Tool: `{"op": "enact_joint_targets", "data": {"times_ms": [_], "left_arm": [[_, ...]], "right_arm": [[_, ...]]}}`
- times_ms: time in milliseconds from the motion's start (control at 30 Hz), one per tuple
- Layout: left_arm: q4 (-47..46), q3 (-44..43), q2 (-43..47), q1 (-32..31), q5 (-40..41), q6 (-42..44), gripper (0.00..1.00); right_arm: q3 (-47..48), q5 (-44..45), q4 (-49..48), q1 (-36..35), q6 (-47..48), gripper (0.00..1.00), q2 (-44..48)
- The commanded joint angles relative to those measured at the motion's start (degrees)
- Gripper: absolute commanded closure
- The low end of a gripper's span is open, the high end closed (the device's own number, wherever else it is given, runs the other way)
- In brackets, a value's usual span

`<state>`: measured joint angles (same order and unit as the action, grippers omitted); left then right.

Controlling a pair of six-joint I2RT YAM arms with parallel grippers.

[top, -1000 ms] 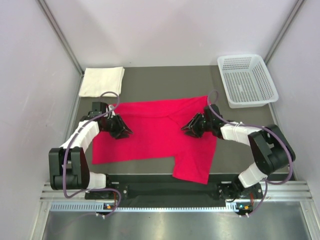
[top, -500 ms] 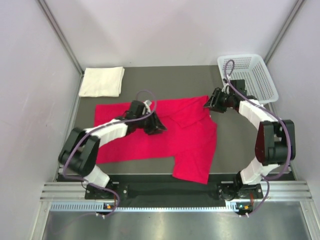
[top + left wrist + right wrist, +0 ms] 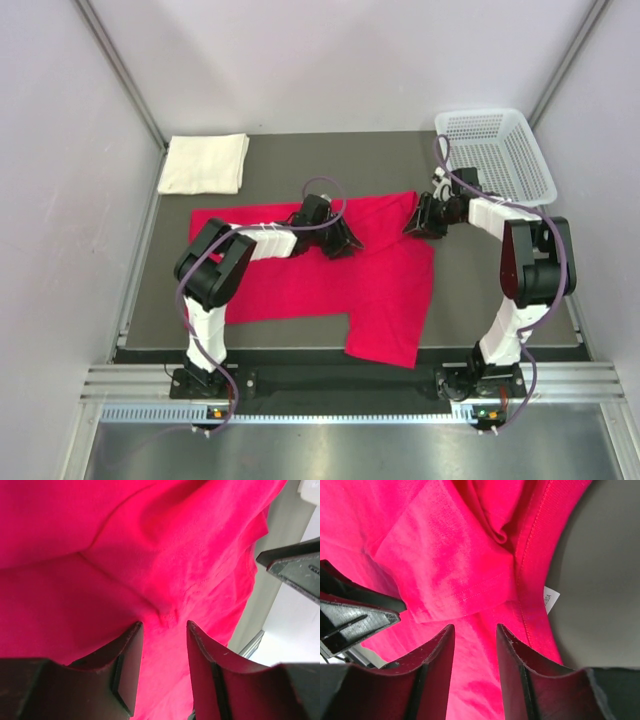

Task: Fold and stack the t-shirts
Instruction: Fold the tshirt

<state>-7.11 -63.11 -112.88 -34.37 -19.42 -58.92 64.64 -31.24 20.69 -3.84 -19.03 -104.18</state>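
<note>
Grey tabletop (image 3: 330, 150), across the middle and over near edge: red t-shirt (image 3: 300, 280) lengthwise left-right, folded-in sleeve between left end effector (image 3: 164, 625) and right end effector (image 3: 475, 627), both part-open, gripping nothing.

top: overhead, far | wrists: near, facing down | shared: red t-shirt (image 3: 300, 280)

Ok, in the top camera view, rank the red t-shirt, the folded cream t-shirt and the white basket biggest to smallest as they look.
1. The red t-shirt, spread out on the table, is by far the largest.
2. The white basket is next.
3. The cream t-shirt, folded, looks somewhat smaller than the basket.
</note>
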Motion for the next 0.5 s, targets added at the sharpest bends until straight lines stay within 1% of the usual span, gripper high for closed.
{"op": "enact_joint_targets", "data": {"times_ms": [0,100,467], "left_arm": [[-1.5,-1.4,-1.8,-0.3,2.1,-2.1,0.55],[-3.3,-2.0,-3.7,-0.3,0.3,-3.4,0.57],[0.4,-5.4,-6.7,-0.9,-1.6,-4.3,0.59]], "right_arm": [[2.2,-1.2,-1.7,0.9,1.5,0.61,0.1],[2.9,-1.4,-2.1,1.1,1.2,0.61,-0.6],[4.8,-1.2,-2.0,1.8,1.8,0.60,-4.0]]}}
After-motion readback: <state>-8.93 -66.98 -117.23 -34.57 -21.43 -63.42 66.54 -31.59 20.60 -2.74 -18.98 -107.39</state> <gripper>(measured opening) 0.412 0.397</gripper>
